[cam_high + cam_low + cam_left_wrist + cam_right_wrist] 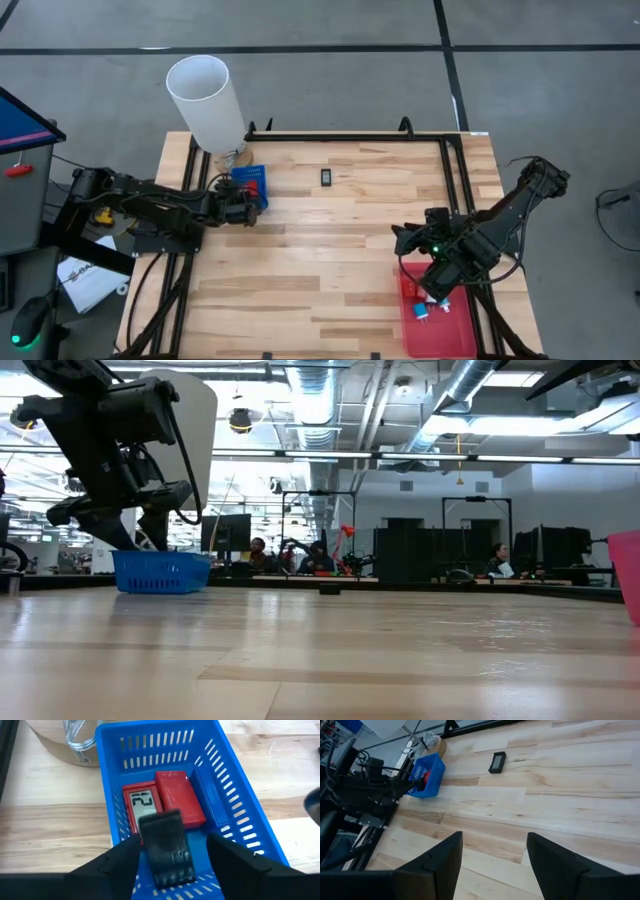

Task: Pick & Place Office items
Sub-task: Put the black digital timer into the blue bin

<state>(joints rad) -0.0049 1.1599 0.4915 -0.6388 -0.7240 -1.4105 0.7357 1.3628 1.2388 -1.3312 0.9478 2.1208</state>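
Observation:
My left gripper (172, 842) hangs open over the near end of the square blue bin (220, 795), which stands at the table's far left (252, 186). A black office item (166, 849) sits between its fingers inside the bin, with a gap showing on at least one side. Beyond it in the bin lie a red item with a grey display (141, 805) and a plain red block (178, 800). Another black item (326, 177) lies flat on the table. My right gripper (495, 840) waits open and empty above the table's right side (403, 240).
A tall white tube (205, 98) stands on a round base just beyond the bin. The flat red tray (412, 330) sits at the near right corner with small light blue and white pieces (430, 308) in it. A black frame (350, 136) edges the table.

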